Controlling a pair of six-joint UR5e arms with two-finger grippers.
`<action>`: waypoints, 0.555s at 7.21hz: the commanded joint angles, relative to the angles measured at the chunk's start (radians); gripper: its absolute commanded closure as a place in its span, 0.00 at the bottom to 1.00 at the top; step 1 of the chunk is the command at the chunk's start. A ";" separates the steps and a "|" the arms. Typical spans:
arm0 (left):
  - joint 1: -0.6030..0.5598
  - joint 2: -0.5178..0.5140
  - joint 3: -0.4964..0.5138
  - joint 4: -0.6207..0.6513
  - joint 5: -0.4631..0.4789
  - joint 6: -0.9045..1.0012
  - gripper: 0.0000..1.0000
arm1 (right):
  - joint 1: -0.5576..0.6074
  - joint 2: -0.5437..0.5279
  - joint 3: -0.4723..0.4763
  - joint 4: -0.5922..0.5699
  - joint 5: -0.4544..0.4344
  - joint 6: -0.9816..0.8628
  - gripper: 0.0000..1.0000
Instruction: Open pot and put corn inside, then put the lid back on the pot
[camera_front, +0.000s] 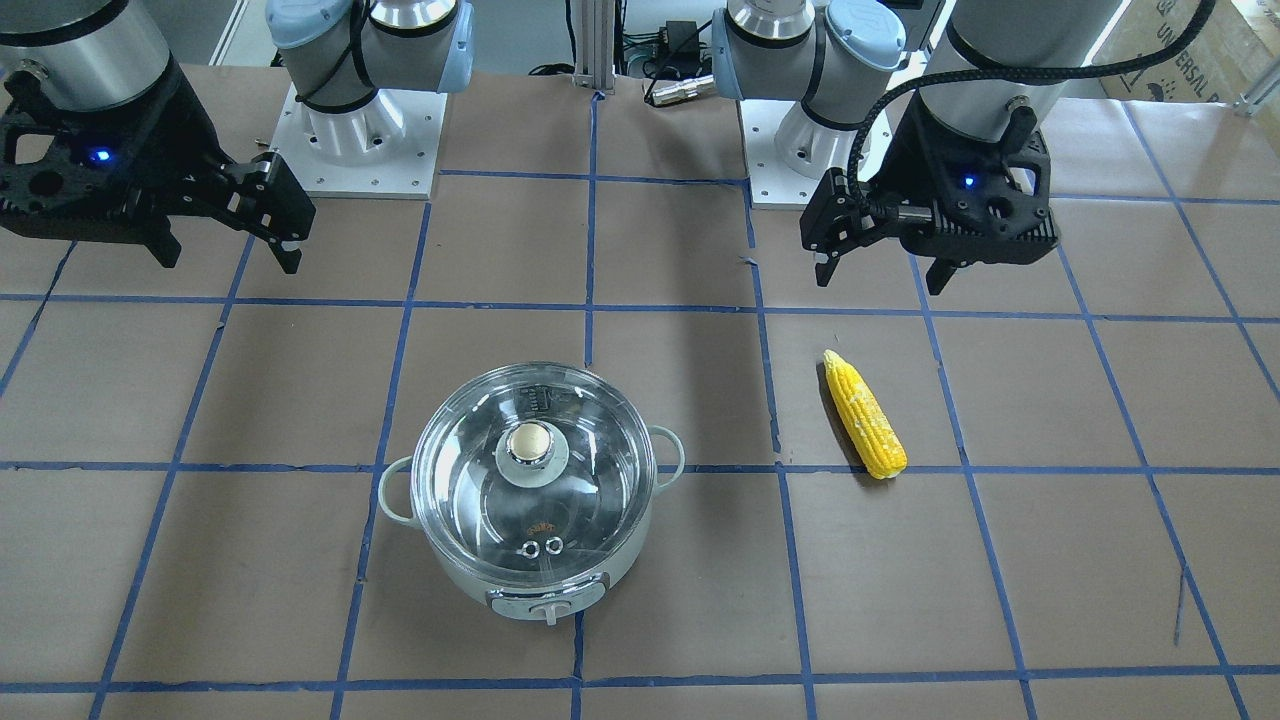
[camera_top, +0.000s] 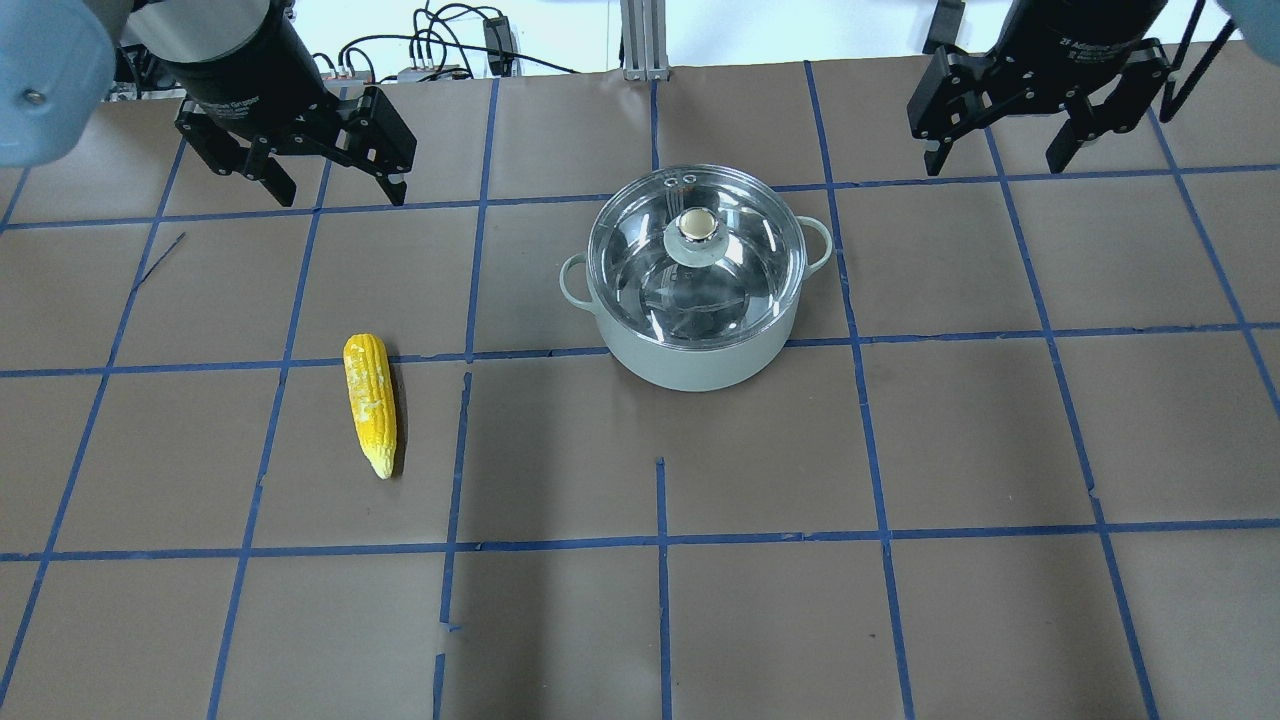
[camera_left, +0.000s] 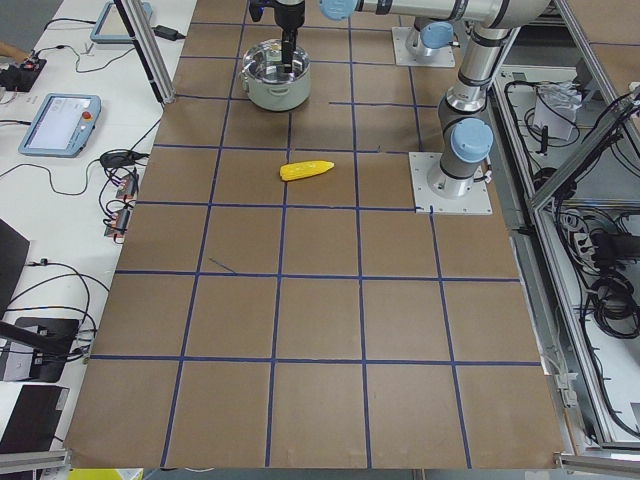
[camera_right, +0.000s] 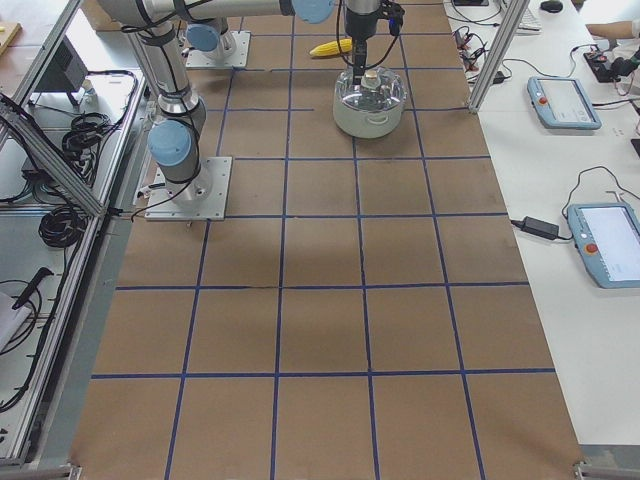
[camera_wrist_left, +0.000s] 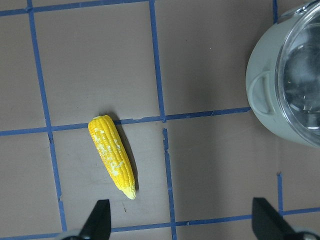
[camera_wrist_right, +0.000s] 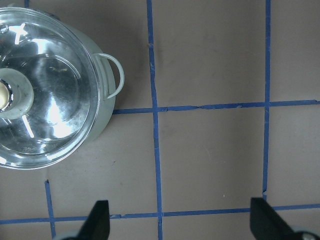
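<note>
Brown taped counter (camera_top: 760, 600) | pot (camera_top: 690, 365) mid-counter, lid (camera_top: 697, 262) seated, so nothing begun | corn (camera_top: 370, 400) lies flat, well apart, on left side | left gripper (camera_top: 338, 190) jaws wide, empty, likely for corn | right gripper (camera_top: 995, 160) jaws wide, empty, likely for lid

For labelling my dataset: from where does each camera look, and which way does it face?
Front-facing: across the table, facing the robot; pot, corn, both bases, open jaws.
Overhead: behind the robot, looking forward-down; both jaws.
Exterior left: table's end; left arm near.
Exterior right: opposite end; right arm near.
Left wrist: down on corn; own jaw tips.
Right wrist: down on lid; own jaw tips.
Front-facing and overhead share pot and corn, mirrored.
</note>
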 joint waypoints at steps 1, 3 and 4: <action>0.000 -0.001 0.001 0.001 -0.003 -0.001 0.00 | 0.000 0.000 0.000 0.000 0.000 0.000 0.00; 0.010 0.008 -0.014 0.005 0.002 0.016 0.00 | 0.000 0.002 -0.005 -0.002 0.000 0.002 0.00; 0.032 -0.001 -0.010 0.013 0.000 0.057 0.00 | 0.000 0.005 -0.006 -0.003 0.000 0.005 0.00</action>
